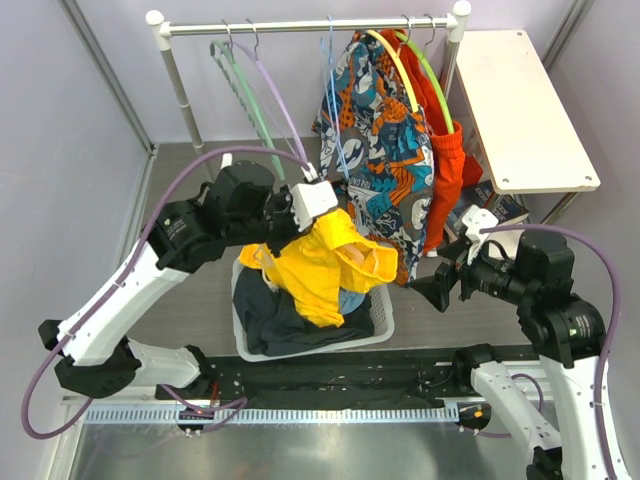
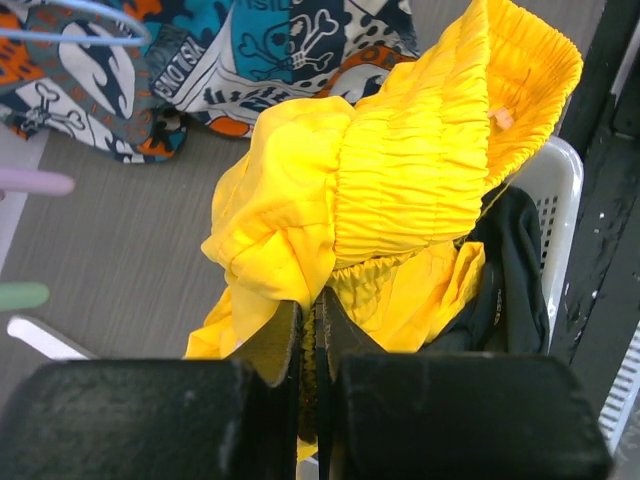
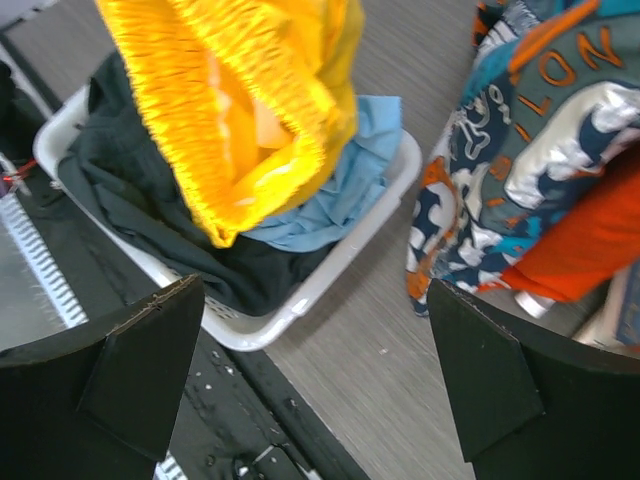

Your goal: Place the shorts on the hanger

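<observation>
The yellow shorts (image 1: 320, 265) hang bunched above the white laundry basket (image 1: 385, 322), their lower part draped onto the dark clothes inside. My left gripper (image 1: 322, 222) is shut on a fold of the shorts (image 2: 400, 170), which runs between its jaws (image 2: 312, 305). The gathered waistband shows in the right wrist view (image 3: 230, 110). The light-blue hanger (image 1: 332, 100) hangs on the rail behind the shorts, and its corner shows in the left wrist view (image 2: 120, 18). My right gripper (image 1: 428, 290) is open and empty to the right of the basket, over the floor (image 3: 312, 292).
On the rail (image 1: 310, 25) hang a mint-green hanger (image 1: 245, 95), a lilac hanger (image 1: 282, 100), patterned orange-and-teal shorts (image 1: 385, 150) and a red-orange garment (image 1: 447, 170). A white shelf (image 1: 520, 100) stands at the back right. The basket holds dark and light-blue clothes (image 3: 340, 190).
</observation>
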Controlling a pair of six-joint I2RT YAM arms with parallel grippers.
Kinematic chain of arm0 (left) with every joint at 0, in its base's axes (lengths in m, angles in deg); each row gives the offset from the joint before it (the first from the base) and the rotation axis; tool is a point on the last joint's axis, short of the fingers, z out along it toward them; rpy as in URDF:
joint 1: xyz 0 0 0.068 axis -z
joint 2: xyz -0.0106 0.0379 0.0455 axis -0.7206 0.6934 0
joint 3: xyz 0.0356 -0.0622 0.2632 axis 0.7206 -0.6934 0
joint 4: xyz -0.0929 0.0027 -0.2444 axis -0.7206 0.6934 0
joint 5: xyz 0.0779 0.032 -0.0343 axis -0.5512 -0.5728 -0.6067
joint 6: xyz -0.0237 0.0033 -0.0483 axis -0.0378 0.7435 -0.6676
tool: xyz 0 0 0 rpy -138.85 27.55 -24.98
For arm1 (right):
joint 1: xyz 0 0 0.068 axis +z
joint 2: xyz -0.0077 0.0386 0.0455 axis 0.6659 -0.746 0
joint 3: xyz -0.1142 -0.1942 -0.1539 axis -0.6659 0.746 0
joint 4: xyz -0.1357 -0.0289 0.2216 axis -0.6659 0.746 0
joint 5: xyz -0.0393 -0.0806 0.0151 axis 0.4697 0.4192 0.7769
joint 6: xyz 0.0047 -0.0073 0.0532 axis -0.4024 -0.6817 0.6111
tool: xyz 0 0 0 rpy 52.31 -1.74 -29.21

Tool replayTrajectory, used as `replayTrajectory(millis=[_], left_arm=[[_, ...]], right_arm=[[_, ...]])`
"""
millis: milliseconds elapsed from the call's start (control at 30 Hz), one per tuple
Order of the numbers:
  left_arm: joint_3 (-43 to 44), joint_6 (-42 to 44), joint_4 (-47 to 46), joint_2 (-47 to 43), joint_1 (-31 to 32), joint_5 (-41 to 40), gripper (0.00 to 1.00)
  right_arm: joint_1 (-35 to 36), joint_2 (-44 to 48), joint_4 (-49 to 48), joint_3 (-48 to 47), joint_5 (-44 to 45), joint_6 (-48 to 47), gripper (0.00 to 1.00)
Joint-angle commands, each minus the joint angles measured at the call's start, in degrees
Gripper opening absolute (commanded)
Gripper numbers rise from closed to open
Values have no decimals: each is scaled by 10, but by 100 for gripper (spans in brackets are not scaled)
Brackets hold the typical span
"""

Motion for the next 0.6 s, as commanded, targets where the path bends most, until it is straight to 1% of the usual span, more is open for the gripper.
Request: replayTrajectory(millis=[0,100,200,233,333,567], left_arm=[[37,-77,-26,11,-14,-21,0],[47,-109,-33,16,-27,-21,0],[49,-134,-36,20,-31,-17,0],[49,-141,-38,22,-34,-11,0],[50,-163,-42,23,-41,6,0],[40,-208,-46,21,-74,30,0]], right_arm=[[-3,-21,-53,-19,-83,25,98],[-3,-32,-83,-31,-111,39,96],[-3,-36,-137,-37,-125,60,87],[-3,-41,-147,-40,-130,61,83],[-3,-79,-147,-50,-156,53,77],[18,-134,-126,-82,-172,-1,77]])
